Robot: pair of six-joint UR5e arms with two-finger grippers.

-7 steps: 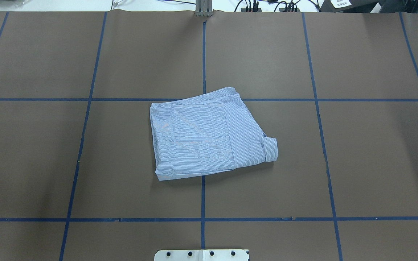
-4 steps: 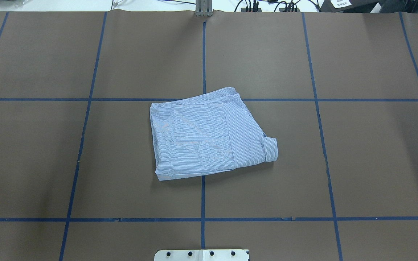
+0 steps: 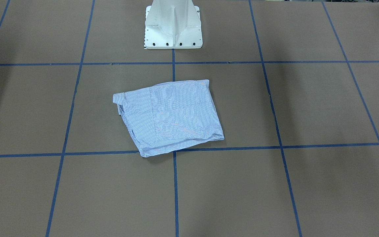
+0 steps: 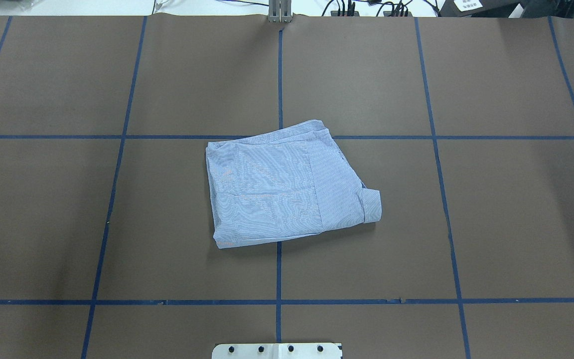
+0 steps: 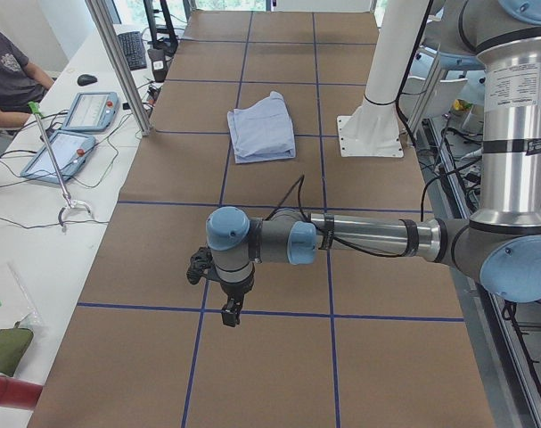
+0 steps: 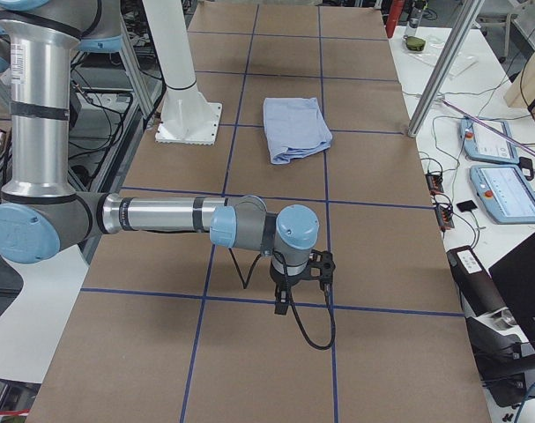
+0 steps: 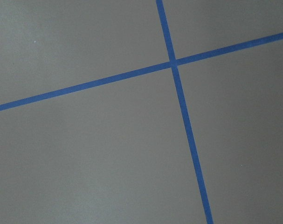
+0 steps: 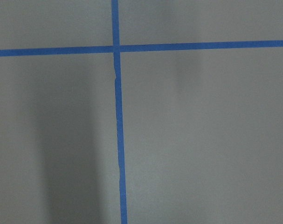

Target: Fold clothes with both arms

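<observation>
- Brown worktop (image 4: pixel 516 224), carrying all below.
- Striped shirt (image 4: pixel 277 189): folded, lying mid-worktop, slightly skewed.
- Left gripper (image 5: pixel 227 314) and right gripper (image 6: pixel 282 305): at opposite ends, well apart from shirt, neither evidently nearer; whether open or closed cannot be told.

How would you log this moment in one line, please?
shirt: folded on table | left gripper: off shirt, state unclear | right gripper: off shirt, state unclear

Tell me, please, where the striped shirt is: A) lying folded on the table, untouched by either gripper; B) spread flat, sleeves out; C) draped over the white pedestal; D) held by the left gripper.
A: the shirt lies folded on the table, left gripper and right gripper well away.
</observation>
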